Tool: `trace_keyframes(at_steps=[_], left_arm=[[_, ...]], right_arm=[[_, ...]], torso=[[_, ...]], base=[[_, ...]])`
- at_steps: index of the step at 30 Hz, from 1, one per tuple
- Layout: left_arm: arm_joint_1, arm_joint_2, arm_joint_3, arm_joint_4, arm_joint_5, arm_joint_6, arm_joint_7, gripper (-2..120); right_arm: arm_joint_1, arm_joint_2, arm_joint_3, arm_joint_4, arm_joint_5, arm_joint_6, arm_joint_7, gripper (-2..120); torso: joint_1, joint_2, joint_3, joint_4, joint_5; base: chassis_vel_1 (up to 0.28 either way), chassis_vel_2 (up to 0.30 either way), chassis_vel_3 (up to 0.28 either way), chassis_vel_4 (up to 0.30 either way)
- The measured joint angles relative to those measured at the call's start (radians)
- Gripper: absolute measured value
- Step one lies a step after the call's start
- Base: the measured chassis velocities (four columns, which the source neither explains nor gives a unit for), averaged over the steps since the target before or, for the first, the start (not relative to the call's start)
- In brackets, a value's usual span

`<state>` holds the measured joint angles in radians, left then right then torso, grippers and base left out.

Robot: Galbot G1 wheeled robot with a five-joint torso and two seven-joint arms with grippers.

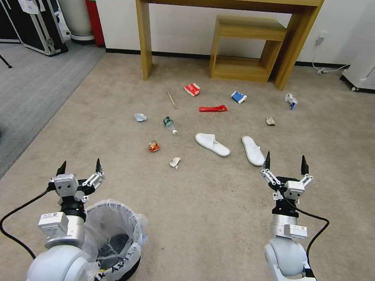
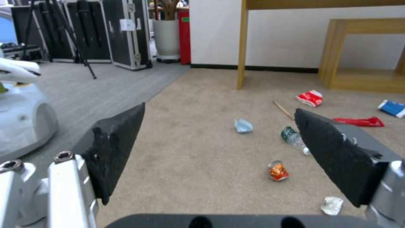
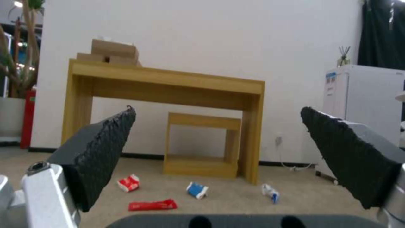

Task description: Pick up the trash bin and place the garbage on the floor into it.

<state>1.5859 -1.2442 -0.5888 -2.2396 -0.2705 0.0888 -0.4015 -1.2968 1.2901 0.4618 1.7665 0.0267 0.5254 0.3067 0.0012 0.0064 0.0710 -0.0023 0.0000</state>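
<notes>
The trash bin, black with a crinkly white bag, stands on the beige floor at the near left. My left gripper hovers open just beside it, holding nothing. My right gripper is open at the near right, just short of the slippers. Garbage lies scattered ahead: a red-white carton, a blue-white packet, a red wrapper, a crushed bottle, a wooden stick, crumpled paper and two white slippers.
A wooden desk with a small wooden shelf unit under it stands against the far wall. Grey ribbed carpet borders the left, with black cases and a plant pot. A white cabinet stands far right.
</notes>
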Motion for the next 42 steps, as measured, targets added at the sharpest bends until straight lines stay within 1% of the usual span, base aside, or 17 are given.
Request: trace_keyframes(at_steps=[10, 13, 14, 16, 17, 20, 21, 22, 25, 27, 28, 31, 36, 39, 40, 41, 42], left_arm=[[0.061, 0.012, -0.013, -0.055, -0.041, 0.103, -0.028, 91], [0.081, 0.031, -0.042, -0.108, -0.118, 0.176, -0.063, 96], [0.081, 0.031, -0.042, -0.108, -0.118, 0.176, -0.063, 96], [0.097, 0.048, -0.061, -0.144, -0.2, 0.251, -0.121, 97], [0.097, 0.048, -0.061, -0.144, -0.2, 0.251, -0.121, 97], [0.121, 0.077, -0.087, -0.195, -0.401, 0.392, -0.288, 97], [0.121, 0.077, -0.087, -0.195, -0.401, 0.392, -0.288, 97], [0.125, 0.084, -0.097, -0.2, -0.428, 0.417, -0.316, 97], [0.136, 0.096, -0.109, -0.206, -0.457, 0.447, -0.346, 98], [0.158, 0.121, -0.118, -0.21, -0.508, 0.494, -0.406, 99], [0.158, 0.121, -0.118, -0.21, -0.508, 0.494, -0.406, 99], [0.18, 0.157, -0.118, -0.202, -0.582, 0.533, -0.48, 98], [0.194, 0.184, -0.113, -0.194, -0.635, 0.551, -0.525, 99], [0.201, 0.211, -0.131, -0.211, -0.744, 0.583, -0.57, 100], [0.201, 0.211, -0.131, -0.211, -0.744, 0.583, -0.57, 100], [0.195, 0.219, -0.145, -0.232, -0.802, 0.594, -0.576, 100], [0.191, 0.227, -0.158, -0.25, -0.817, 0.598, -0.558, 100]], right_arm=[[0.01, -0.001, -0.023, -0.02, 0.007, -0.009, 0.009, 100], [0.007, -0.005, -0.022, -0.024, 0.007, -0.008, 0.01, 100], [0.007, -0.005, -0.022, -0.024, 0.007, -0.008, 0.01, 100], [0.001, -0.005, -0.022, -0.022, 0.008, -0.007, 0.01, 100], [0.001, -0.005, -0.022, -0.022, 0.008, -0.007, 0.01, 100], [-0.003, -0.012, -0.028, -0.016, 0.01, -0.01, 0.011, 100], [-0.003, -0.012, -0.028, -0.016, 0.01, -0.01, 0.011, 100], [-0.004, -0.015, -0.029, -0.017, 0.01, -0.012, 0.011, 100], [-0.005, -0.017, -0.032, -0.019, 0.01, -0.013, 0.011, 100], [-0.006, -0.019, -0.035, -0.019, 0.011, -0.014, 0.011, 100], [-0.006, -0.019, -0.035, -0.019, 0.011, -0.014, 0.011, 100], [-0.009, -0.017, -0.035, -0.024, 0.01, -0.014, 0.012, 100], [-0.015, -0.012, -0.035, -0.029, 0.006, -0.013, 0.012, 100], [-0.02, -0.008, -0.036, -0.035, 0.0, -0.01, 0.012, 100], [-0.02, -0.008, -0.036, -0.035, 0.0, -0.01, 0.012, 100], [-0.021, -0.007, -0.036, -0.037, -0.001, -0.008, 0.011, 100], [-0.02, -0.006, -0.036, -0.041, -0.001, -0.008, 0.011, 100]], torso=[[0.0, 0.0, 0.0, 0.0001, 0.0], [0.0, 0.0, 0.0, 0.0, 0.0], [0.0, 0.0, 0.0, 0.0, 0.0], [0.0, 0.0, 0.0, 0.0, 0.0], [0.0, 0.0, 0.0, 0.0, 0.0], [0.0, 0.0, 0.0, 0.0001, -0.0001], [0.0, 0.0, 0.0, 0.0001, -0.0001], [0.0, 0.0, 0.0, 0.0001, -0.0002], [0.0, 0.0, 0.0, 0.0, -0.0001], [0.0, 0.0, 0.0, 0.0, -0.0001], [0.0, 0.0, 0.0, 0.0, -0.0001], [0.0, 0.0, 0.0, 0.0001, -0.0002], [0.0, 0.0, 0.0, 0.0, -0.0002], [0.0, 0.0, 0.0, 0.0001, -0.0002], [0.0, 0.0, 0.0, 0.0001, -0.0002], [0.0, 0.0, 0.0, 0.0001, -0.0001], [0.0, 0.0, 0.0, -0.0001, 0.0]], base=[[0.0, 0.0, 0.0, 0.0], [0.0, 0.0, 0.0, 0.0], [0.0, 0.0, 0.0, 0.0], [0.0, 0.0, 0.0, 0.0], [0.0, 0.0, 0.0, 0.0], [0.0, 0.0, 0.0, 0.0], [0.0, 0.0, 0.0, 0.0], [0.0, 0.0, 0.0, 0.0], [0.0, 0.0, 0.0, 0.0], [0.0, 0.0, 0.0, 0.0], [0.0, 0.0, 0.0, 0.0], [0.0, 0.0, 0.0, 0.0], [0.0, 0.0, 0.0, 0.0], [0.0, 0.0, 0.0, 0.0], [0.0, 0.0, 0.0, 0.0], [0.0, 0.0, 0.0, 0.0], [0.0, 0.0, 0.0, 0.0]])
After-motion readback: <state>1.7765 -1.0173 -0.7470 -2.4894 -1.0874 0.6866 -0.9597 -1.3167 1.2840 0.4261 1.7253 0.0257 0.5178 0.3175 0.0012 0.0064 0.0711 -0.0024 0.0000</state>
